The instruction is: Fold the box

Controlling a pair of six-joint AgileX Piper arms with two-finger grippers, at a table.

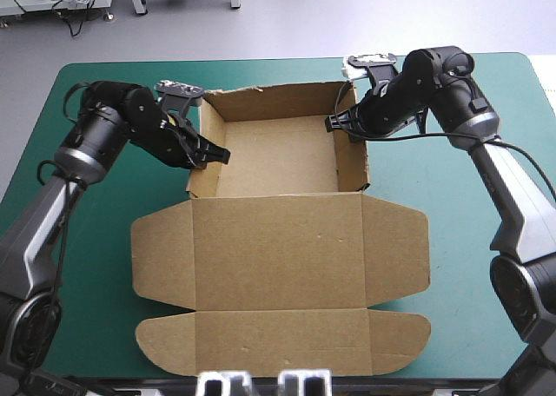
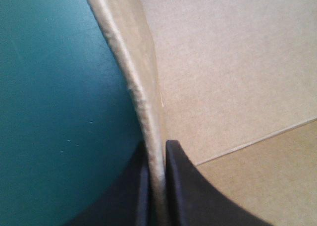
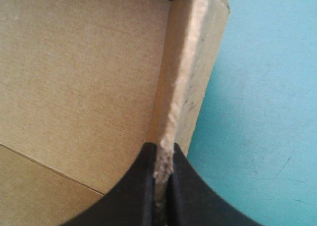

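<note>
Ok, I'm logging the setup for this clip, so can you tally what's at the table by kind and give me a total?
Brown box: 1, an open tray with its lid flat
Black tools: 2, the left tool and the right tool, each shut on a side wall of the box
Teal-green table cover: 1
Total: 4
</note>
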